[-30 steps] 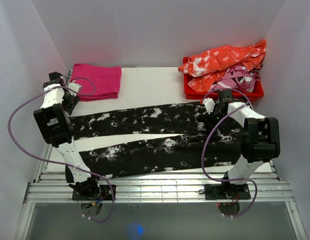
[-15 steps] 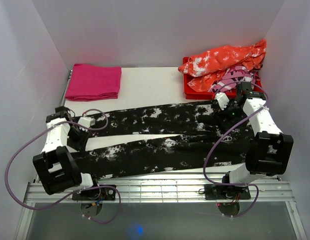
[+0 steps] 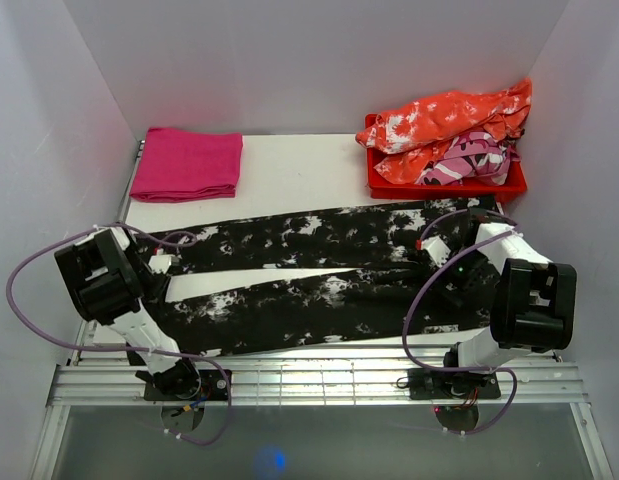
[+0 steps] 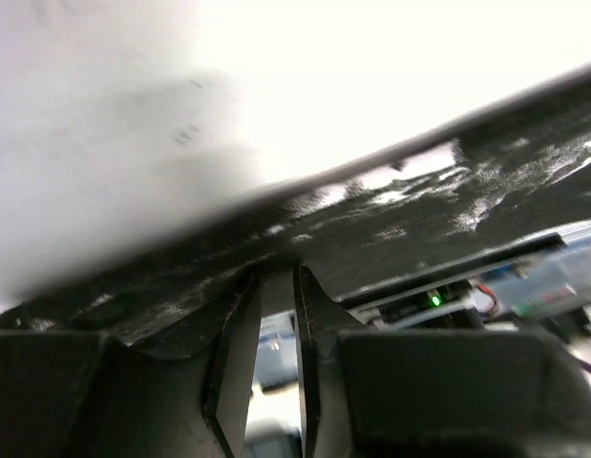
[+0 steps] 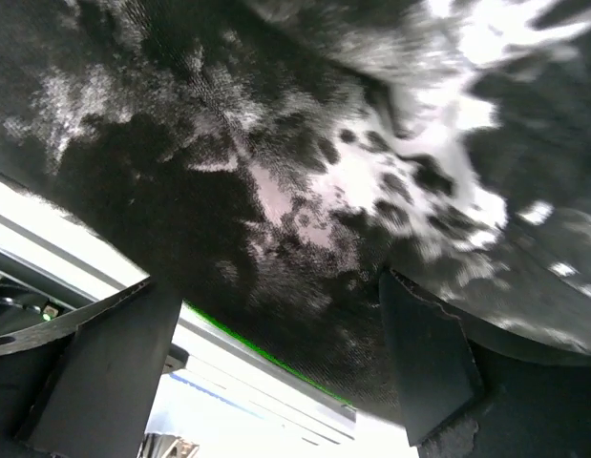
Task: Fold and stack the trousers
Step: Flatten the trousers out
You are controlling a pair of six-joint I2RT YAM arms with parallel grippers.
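The trousers (image 3: 309,270), black with white splotches, lie flat across the table, waist at the right and both legs running left. My left gripper (image 3: 157,265) is at the hem end of the near leg. In the left wrist view its jaws (image 4: 276,272) stand almost together, with the black hem (image 4: 419,219) across their tips. My right gripper (image 3: 441,262) is low over the waist end. In the right wrist view it (image 5: 271,286) is wide open, with the mottled fabric (image 5: 228,143) filling the space between and beyond the fingers.
A folded magenta cloth (image 3: 187,163) lies at the back left. A red bin (image 3: 444,185) at the back right holds an orange-and-white garment (image 3: 449,120) and a pink patterned piece (image 3: 469,160). A slatted metal rail (image 3: 319,375) runs along the near edge. White walls stand close on both sides.
Both arms swung toward the near side, the left one also down. The left gripper moved from beside the magenta cloth to the leg hem. The right moved from the bin's front to the waist.
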